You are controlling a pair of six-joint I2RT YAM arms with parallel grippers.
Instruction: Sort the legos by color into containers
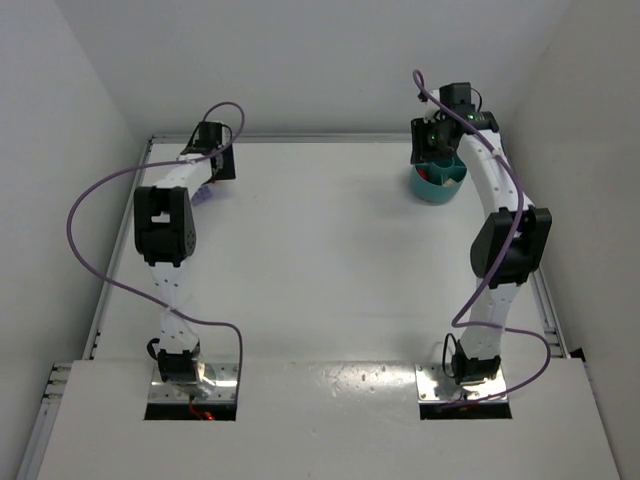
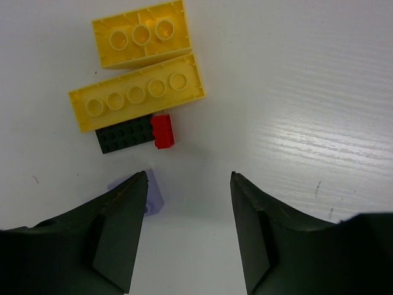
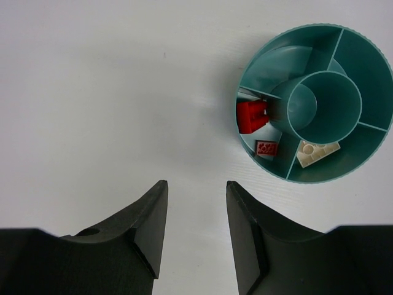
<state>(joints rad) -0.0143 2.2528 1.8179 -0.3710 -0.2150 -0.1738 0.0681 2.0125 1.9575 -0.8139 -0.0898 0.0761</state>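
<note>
In the left wrist view several legos lie in a cluster on the white table: two yellow bricks [image 2: 142, 41] [image 2: 136, 98], a dark brick [image 2: 126, 135] and a small red brick [image 2: 163, 131] touching it. A pale purple brick [image 2: 153, 195] is partly hidden behind my left finger. My left gripper [image 2: 189, 175] [image 1: 210, 165] is open and empty just short of them. The teal container dish [image 3: 362, 55] [image 1: 440, 185] holds a red brick [image 3: 250, 115], a small red plate [image 3: 266, 149] and a white brick [image 3: 316, 152]. My right gripper [image 3: 195, 183] hangs open and empty beside the dish.
Purple cables [image 1: 90, 200] loop off both arms. The table's far edge and back wall [image 1: 320, 138] run just behind both grippers. A side wall stands close to the left arm and another close to the right arm.
</note>
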